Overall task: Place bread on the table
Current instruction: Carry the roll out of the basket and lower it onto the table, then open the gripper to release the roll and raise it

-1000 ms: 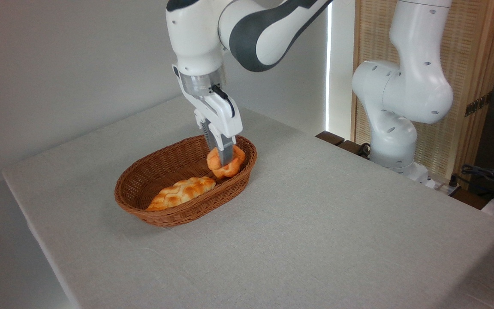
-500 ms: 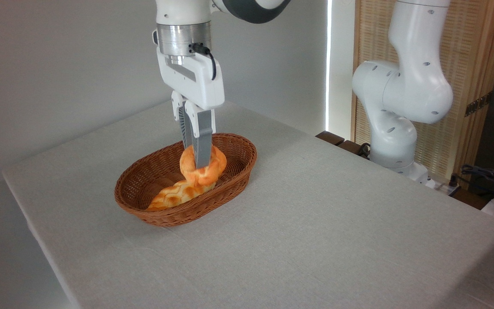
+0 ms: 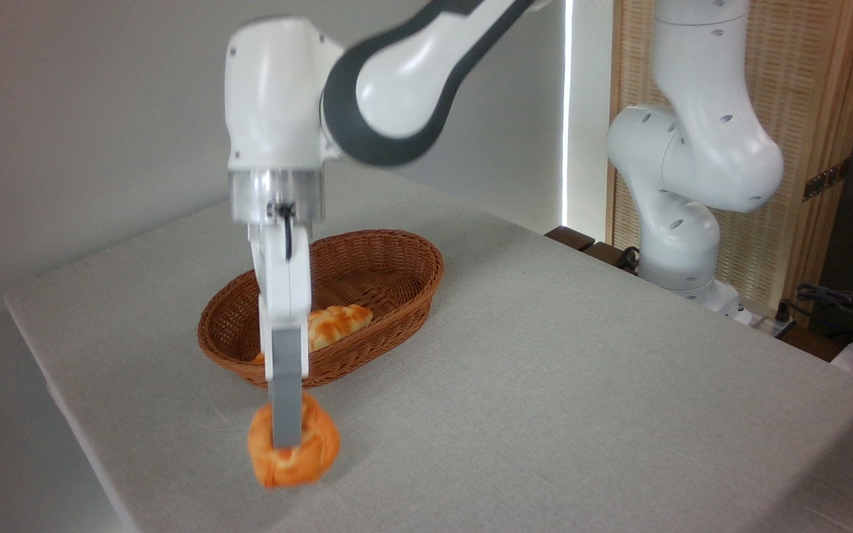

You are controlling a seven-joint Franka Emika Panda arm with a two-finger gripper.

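Note:
The bread (image 3: 295, 451), a small round golden-orange bun, hangs low over the grey-cloth table (image 3: 545, 385), in front of the wicker basket. My gripper (image 3: 286, 438) is shut on the bread and points down at a slant, its near finger covering the bun's middle. The picture is motion-blurred, and whether the bun touches the cloth I cannot tell.
A brown oval wicker basket (image 3: 397, 255) stands behind the gripper with a braided oblong loaf (image 3: 334, 323) inside, partly hidden by my arm. The arm's white base (image 3: 682, 222) rises at the table's right rear. The table's near-left edge lies close to the bun.
The gripper has carried the bread out of the basket, toward the front and left, and down to just above the cloth. The braided loaf stays in the basket.

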